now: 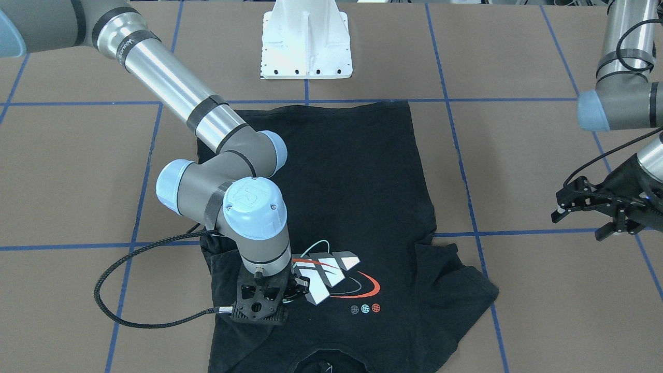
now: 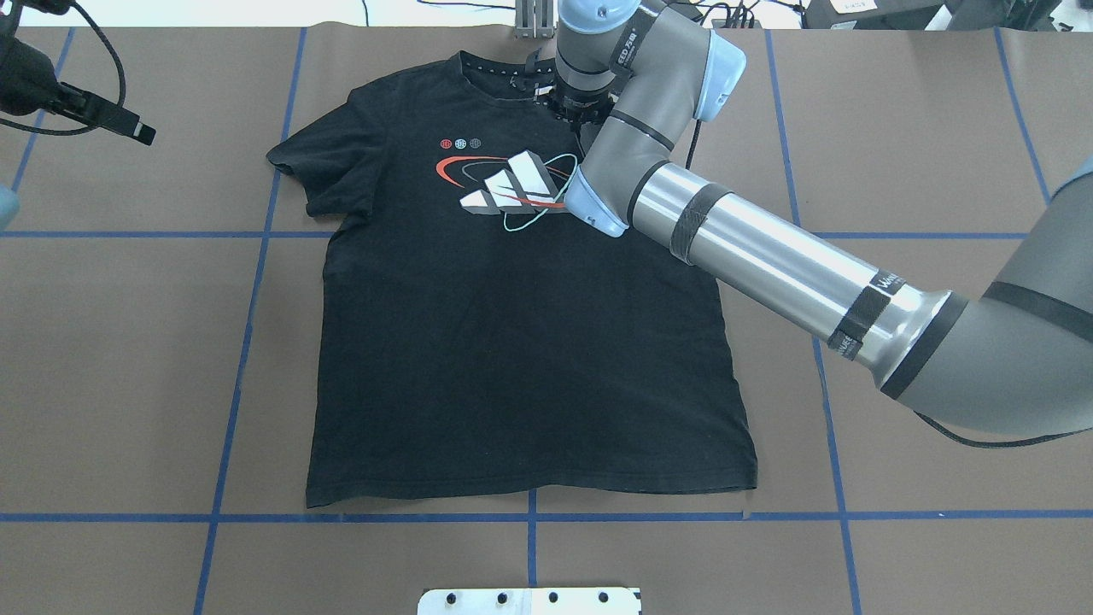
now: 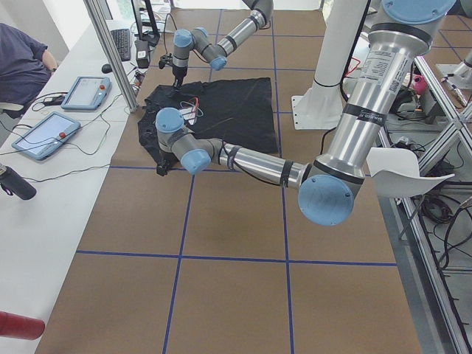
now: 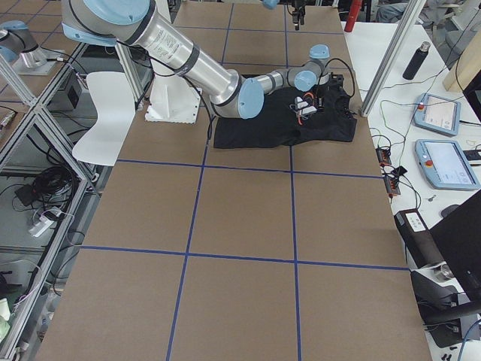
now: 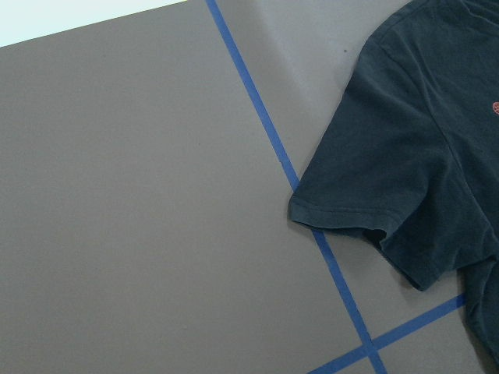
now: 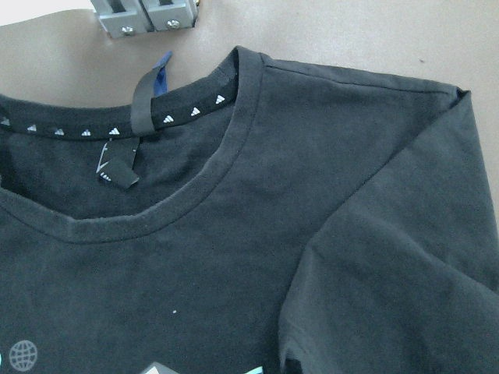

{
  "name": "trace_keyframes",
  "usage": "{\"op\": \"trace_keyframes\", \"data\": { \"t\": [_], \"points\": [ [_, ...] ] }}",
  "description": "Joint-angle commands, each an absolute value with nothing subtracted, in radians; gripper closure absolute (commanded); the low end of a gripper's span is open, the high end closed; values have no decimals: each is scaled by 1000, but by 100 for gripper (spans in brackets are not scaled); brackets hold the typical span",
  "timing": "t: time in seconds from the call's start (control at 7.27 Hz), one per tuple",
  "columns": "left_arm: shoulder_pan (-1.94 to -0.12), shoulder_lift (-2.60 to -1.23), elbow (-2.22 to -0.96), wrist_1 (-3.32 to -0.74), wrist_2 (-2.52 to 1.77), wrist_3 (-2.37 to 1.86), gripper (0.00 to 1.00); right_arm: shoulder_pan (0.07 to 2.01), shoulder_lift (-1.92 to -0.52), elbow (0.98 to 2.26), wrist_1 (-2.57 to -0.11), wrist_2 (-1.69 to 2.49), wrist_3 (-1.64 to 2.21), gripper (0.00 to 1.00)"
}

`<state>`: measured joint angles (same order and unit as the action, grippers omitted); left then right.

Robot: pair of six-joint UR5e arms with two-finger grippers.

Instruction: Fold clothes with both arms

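Going by the overhead view, the T-shirt [image 2: 512, 342] lies flat on the table [image 2: 128, 342], logo [image 2: 512, 184] up. Its long axis runs 12 to 6, with the collar [image 2: 495, 64] at 12. My right gripper [image 1: 259, 310] is nearer, low at 1 o'clock over the folded sleeve [image 6: 390, 273]; I cannot tell how its jaws stand. My left gripper [image 1: 590, 210], spread and empty, hovers well apart at 10, beyond the flat sleeve [image 2: 312, 171].

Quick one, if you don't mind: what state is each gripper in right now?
Left gripper: open, holding nothing, away from the shirt.
Right gripper: low over the shirt's shoulder; open or closed cannot be told.
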<state>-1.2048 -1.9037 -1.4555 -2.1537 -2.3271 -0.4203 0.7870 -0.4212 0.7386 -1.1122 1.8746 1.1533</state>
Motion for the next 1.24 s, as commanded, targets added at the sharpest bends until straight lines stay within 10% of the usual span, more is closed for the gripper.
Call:
{"op": "trace_keyframes", "data": {
  "t": [0.0,0.55,1.1],
  "points": [
    [-1200,-1905,-1456,-2152,-2326,-423,0,785,-423,736,-1114,1876,1151,1],
    [-1096,-1963,-1337,-2325,-2167,-708,0,848,-422,756,-1213,1989,1065,0],
    [-987,-2058,-1209,-2359,-2036,-979,0,928,-634,1109,-1405,2068,806,0]
  ]
}}
